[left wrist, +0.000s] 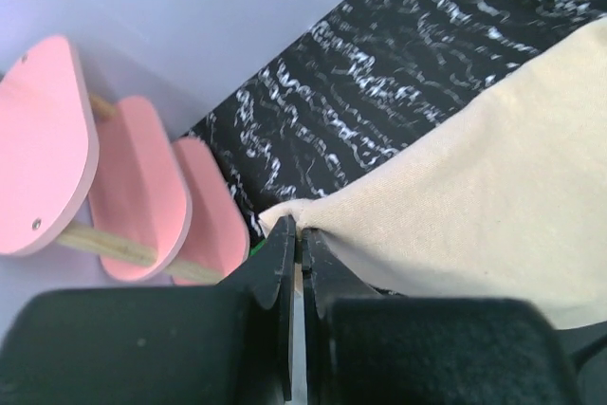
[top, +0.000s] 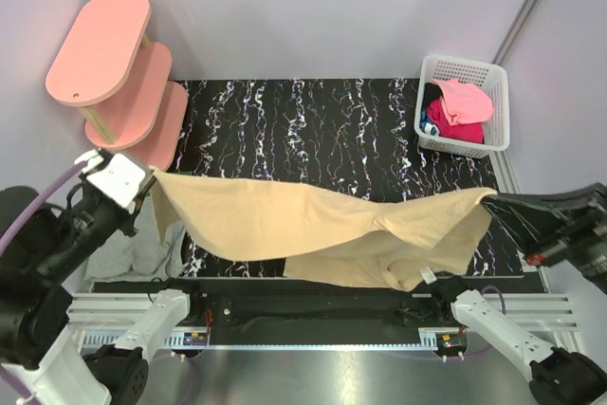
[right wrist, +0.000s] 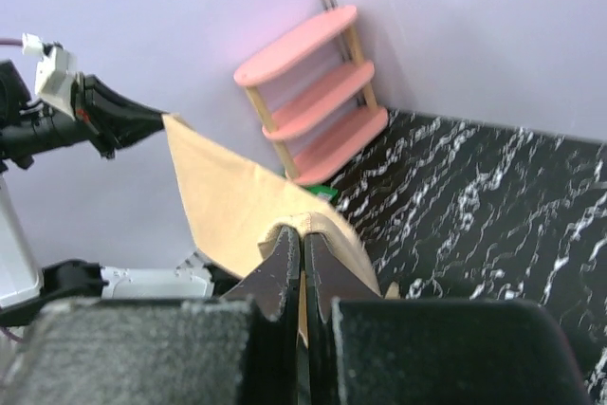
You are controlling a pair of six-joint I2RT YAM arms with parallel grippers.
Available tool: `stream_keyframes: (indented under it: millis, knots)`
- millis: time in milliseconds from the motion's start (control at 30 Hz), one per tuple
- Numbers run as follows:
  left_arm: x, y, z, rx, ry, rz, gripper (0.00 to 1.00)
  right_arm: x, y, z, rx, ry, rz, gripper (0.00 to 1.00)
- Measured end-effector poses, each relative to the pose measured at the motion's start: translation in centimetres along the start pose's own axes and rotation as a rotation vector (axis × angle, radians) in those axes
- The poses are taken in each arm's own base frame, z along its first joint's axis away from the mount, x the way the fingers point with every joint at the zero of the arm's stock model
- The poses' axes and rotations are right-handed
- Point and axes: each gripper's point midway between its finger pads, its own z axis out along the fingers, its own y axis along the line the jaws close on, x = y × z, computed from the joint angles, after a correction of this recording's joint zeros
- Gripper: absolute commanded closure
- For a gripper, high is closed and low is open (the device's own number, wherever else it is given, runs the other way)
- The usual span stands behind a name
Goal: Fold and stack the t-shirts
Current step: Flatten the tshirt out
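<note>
- left gripper (left wrist: pixel 298 234): jaws clenched on one corner of the tan t-shirt (top: pixel 313 225). Sits near-left, with the corner held up off the surface (top: pixel 313 125).
- right gripper (right wrist: pixel 302 236): jaws clenched on the opposite end of the same shirt, near-right, also raised.
- tan t-shirt is stretched between the two grippers, spanning the near edge of the surface from left to right. Middle sags, there's a twist right of centre, and the lower part drapes toward the near edge. White label (top: pixel 429 275) shows at near-right.
- grey t-shirt (top: pixel 128 248): crumpled at near-left under the left arm, just beside the tan one.
- far right corner: white basket (top: pixel 462 62) holds a pink t-shirt (top: pixel 465 99) lying on a magenta t-shirt (top: pixel 457 127).
- far left: pink three-tier oval shelf (top: pixel 100 45) by the surface's corner.
</note>
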Motion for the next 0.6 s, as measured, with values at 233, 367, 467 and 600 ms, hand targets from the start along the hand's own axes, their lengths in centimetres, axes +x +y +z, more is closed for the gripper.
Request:
stream_keyframes:
  millis: [233,367,467,600]
  knots:
    - [-0.2,-1.8,0.0,0.069,-0.068,0.005,1.0,-2.3,1.0,-1.4,0.019,-0.099,-0.065,1.0]
    - [6.0,-2.7,6.1,0.154,0.098,-0.069,1.0,-0.5,-3.4,2.4,0.167,-0.024,-0.045,1.0]
    - [13.0,-3.8,11.6,0.234,0.289,-0.142,1.0,1.9,-8.8,8.2,0.318,0.088,-0.03,1.0]
    - [22.1,-4.9,17.9,0.305,0.538,-0.221,1.0,7.0,-16.9,17.5,0.483,0.271,-0.008,1.0]
